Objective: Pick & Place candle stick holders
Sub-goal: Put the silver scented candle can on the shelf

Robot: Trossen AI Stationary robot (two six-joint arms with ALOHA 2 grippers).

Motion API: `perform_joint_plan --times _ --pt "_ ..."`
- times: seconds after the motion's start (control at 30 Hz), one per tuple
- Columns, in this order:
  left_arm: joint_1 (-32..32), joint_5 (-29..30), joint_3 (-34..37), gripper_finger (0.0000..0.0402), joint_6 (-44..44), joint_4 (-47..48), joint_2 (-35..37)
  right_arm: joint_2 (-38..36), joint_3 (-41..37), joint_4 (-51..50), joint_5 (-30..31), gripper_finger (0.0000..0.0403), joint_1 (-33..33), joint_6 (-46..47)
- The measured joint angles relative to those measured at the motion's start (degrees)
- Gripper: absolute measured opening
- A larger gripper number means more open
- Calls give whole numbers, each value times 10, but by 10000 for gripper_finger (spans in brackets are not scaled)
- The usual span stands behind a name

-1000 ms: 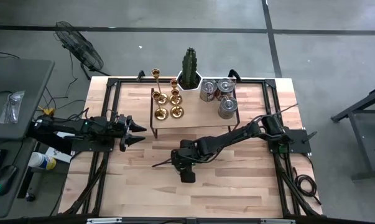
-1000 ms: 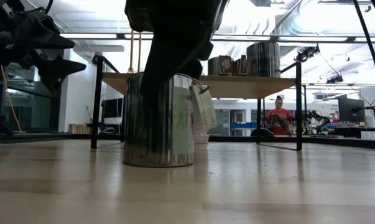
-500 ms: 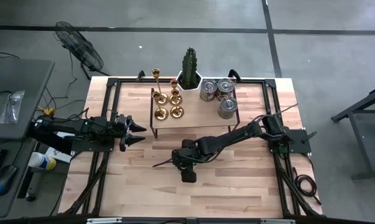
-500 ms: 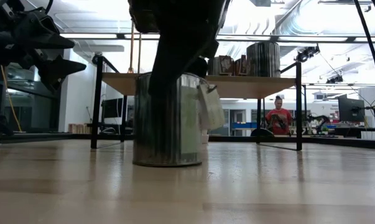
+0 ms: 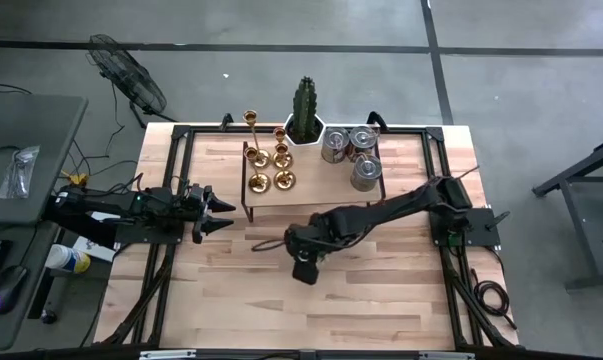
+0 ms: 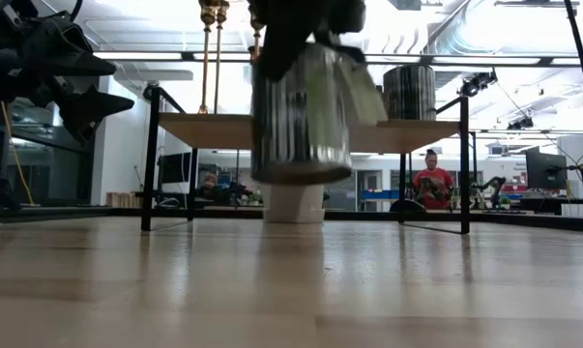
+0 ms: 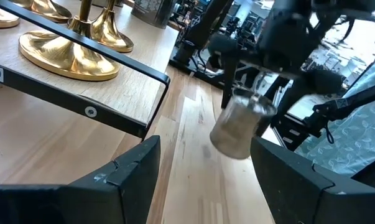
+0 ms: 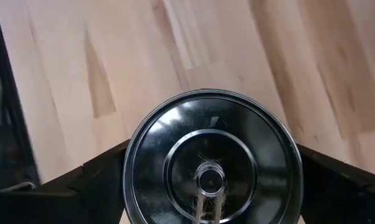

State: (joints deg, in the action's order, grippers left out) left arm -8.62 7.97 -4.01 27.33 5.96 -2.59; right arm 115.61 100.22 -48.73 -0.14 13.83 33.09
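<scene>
**Desk:** Brass first: where were the holders from above?

**Operator:** I saw all four candle stick holders [image 5: 258,182] upright on the left end of the shelf [image 5: 311,172], at the back of the counter [image 5: 231,300]. My left gripper [image 5: 221,212] waited just in front of that end, fingers spread and empty, so it was the nearer arm. My right gripper [image 5: 303,262] hung mid-counter, well apart from the holders, which lay behind it and to its left.

**Desk:** And at table height?

**Operator:** The right fingers were clamped on a silver tin [image 6: 301,111], not a holder. A second earlier that tin stood on the counter; now it hung clear of it. Two thin gold stems [image 6: 209,58] rose behind it, long axes vertical.

**Desk:** Left wrist camera?

**Operator:** My own fingers [image 7: 131,180] stood apart with nothing between them. The flared gold bases [image 7: 69,56] sat close ahead on the shelf, and the tin [image 7: 240,127] dangled farther off under the other arm.

**Desk:** Right wrist?

**Operator:** Only the tin's round lid [image 8: 212,168], squeezed between my two fingers [image 8: 81,180], wood below it. No holder showed there. I judged a holder pick would need a sideways approach to an upright stem, easiest from the left.
</scene>
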Motion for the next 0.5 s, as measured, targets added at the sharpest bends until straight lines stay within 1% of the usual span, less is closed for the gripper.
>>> perform_joint_plan --times 0.27,0.5 --pt "0 0 0 246 0 0 0 -57 0 -43 2 351 -23 95" --pt "0 0 0 246 0 0 0 -112 1 -78 59 351 -50 180"
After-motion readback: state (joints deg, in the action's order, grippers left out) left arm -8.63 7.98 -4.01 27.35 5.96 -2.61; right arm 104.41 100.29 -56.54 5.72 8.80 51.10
